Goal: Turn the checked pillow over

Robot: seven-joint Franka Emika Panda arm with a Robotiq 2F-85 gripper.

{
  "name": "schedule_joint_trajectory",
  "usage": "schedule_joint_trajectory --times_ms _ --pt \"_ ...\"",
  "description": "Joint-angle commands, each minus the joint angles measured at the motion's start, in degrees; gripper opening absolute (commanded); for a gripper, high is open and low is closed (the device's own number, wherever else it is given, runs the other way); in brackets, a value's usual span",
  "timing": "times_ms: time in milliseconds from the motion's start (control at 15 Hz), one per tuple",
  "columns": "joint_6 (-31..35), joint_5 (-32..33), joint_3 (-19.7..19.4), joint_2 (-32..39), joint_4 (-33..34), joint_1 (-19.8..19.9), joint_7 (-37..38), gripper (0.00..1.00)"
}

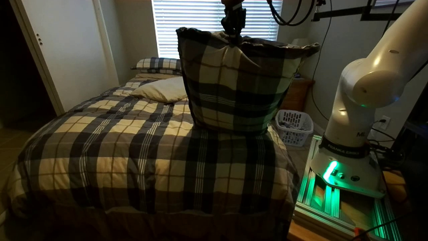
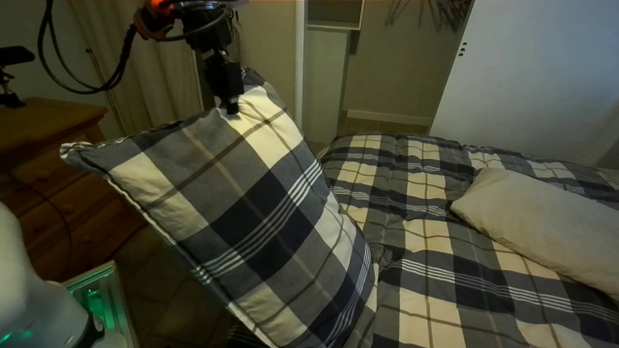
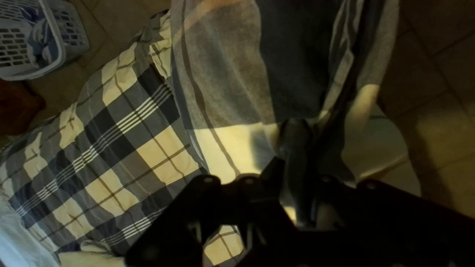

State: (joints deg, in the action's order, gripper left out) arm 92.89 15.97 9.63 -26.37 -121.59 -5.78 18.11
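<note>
The Robotiq gripper (image 2: 232, 105) points downward, its fingers pinching a fold of cloth at the upper edge of the checked pillow (image 1: 234, 87). The grip lies near the middle of that edge, and the cloth puckers there. This location is presumably chosen because the thin border fits between the fingers where the plump body would not, and because a central grip holds both upper corners up.

The checked pillow stands on edge, steeply tilted, over the side of the plaid bedspread (image 1: 133, 160) nearest the arm. Its lower edge appears to meet the bedspread; whether it bears weight there cannot be told. Such contact would serve as a pivot. Judged status: mid-turn, with neither face laid down.

The cream pillow (image 2: 537, 227) lies on the bedspread, apart from the checked pillow. The Franka Emika Panda arm (image 1: 367, 87) is mounted alongside, giving it reach across. The white laundry basket (image 1: 294, 138) stands on the floor (image 3: 438, 74) beyond.

Probable next action: carry the upper edge past the lower one, lower the checked pillow, then release. Caution: one upper corner appears to overhang the floor; a slip could send the checked pillow down that side.
</note>
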Motion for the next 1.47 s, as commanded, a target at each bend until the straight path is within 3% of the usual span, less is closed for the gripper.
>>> schedule_joint_trajectory --times_ms 0,333,600,933,1000,1400 --pt "0.1 6.1 -0.6 -2.6 -0.1 2.7 -2.8 0.05" --pt "4.1 18.5 -2.5 -5.4 -2.7 4.0 -9.3 0.04" --pt "16.2 23.5 -6.9 -8.3 -6.6 4.9 -10.7 0.05" --pt "29.6 23.2 -12.6 -12.8 -10.0 8.8 -10.3 0.04" --pt "25.9 20.9 -10.5 -8.4 -8.3 8.6 -10.2 0.11" --pt "28.3 20.8 -11.6 -11.1 -10.2 10.0 -10.6 0.11"
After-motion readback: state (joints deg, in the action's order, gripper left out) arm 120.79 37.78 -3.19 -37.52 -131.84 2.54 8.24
